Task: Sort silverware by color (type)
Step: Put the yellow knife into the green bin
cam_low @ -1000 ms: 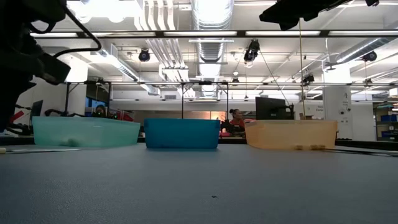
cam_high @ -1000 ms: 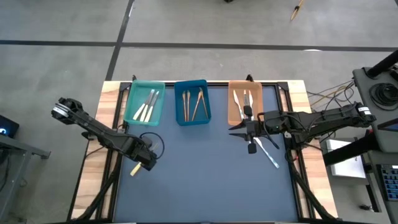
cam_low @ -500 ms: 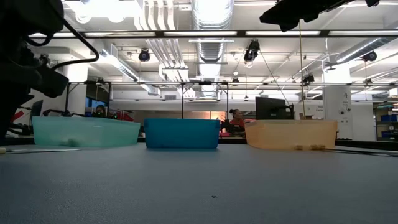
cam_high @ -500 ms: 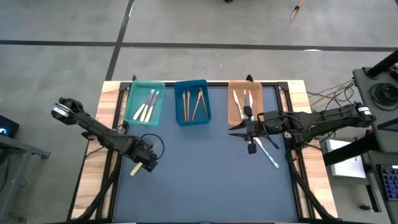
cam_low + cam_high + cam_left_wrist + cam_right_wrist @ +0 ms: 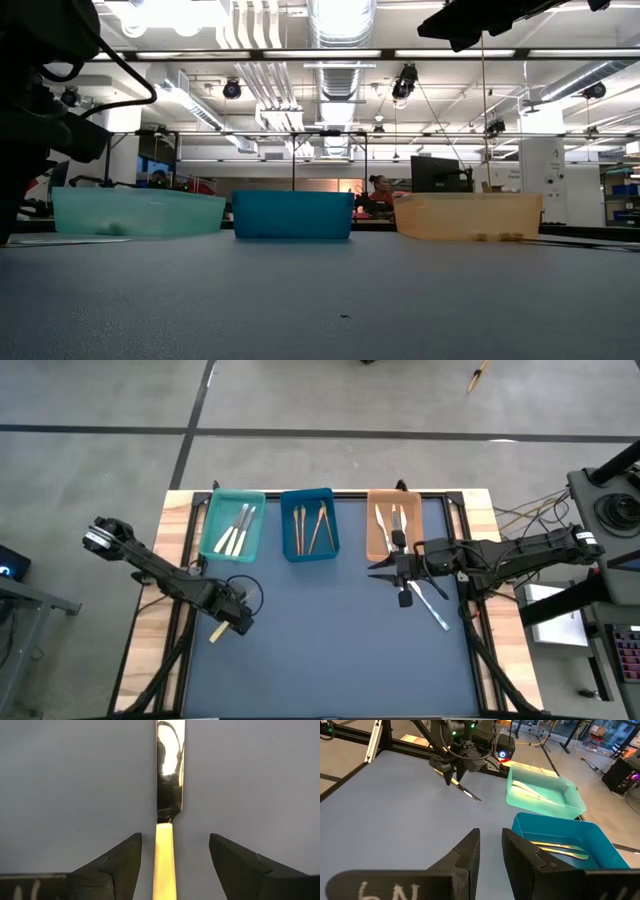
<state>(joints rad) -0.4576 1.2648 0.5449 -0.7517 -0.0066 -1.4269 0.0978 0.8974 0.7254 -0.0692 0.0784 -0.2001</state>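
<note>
A cream-yellow handled knife (image 5: 164, 862) with a mirror blade (image 5: 170, 770) lies flat on the blue-grey table; its handle also shows in the high view (image 5: 217, 632). My left gripper (image 5: 236, 616) hovers over it, open, one finger on each side of the handle (image 5: 164, 870) without touching. My right gripper (image 5: 383, 570) hangs above the table just before the orange tray (image 5: 393, 525), fingers a narrow gap apart (image 5: 491, 847), holding nothing. One silver piece lies on the table below the right arm.
Along the far edge stand the teal tray (image 5: 233, 525) with cream-handled pieces, the blue tray (image 5: 308, 523) with wooden ones and the orange tray with silver ones. The near half of the table (image 5: 330, 660) is bare mat. People sit in the room behind (image 5: 380, 190).
My left gripper has come down a little over the cream-handled knife, as the low view shows. The right arm and the silverware have kept still.
</note>
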